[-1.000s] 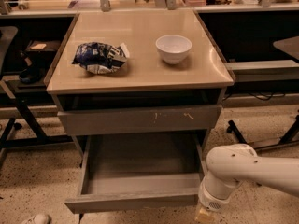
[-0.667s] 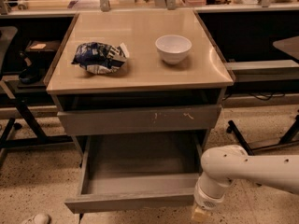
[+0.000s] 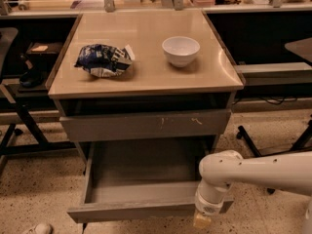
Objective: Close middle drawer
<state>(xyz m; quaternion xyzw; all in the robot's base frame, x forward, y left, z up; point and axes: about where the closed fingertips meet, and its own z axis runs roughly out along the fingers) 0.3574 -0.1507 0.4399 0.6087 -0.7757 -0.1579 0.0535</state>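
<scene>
The white arm (image 3: 263, 172) reaches in from the right and bends down at its wrist. The pincer (image 3: 202, 221) hangs low at the right end of the middle drawer's front. I cannot tell how far open it is, or whether it is touching the panel.

The middle drawer (image 3: 131, 211) stands pulled well out toward me, stretching left from the pincer, with its grey floor in plain view. Above and behind the pincer sits the upper drawer front (image 3: 146, 126) with pale scratch marks.

Higher still is the tan bench (image 3: 146, 79). On it a white bowl (image 3: 181, 50) stands almost straight above the pincer. A crumpled blue and white bag (image 3: 104, 60) lies up and to the left, well apart from the bowl.

To the pincer's right, dark legs (image 3: 248, 140) of some stand rest on the speckled floor (image 3: 39, 184). Far to its left, a pale shoe (image 3: 36, 228) pokes into sight.
</scene>
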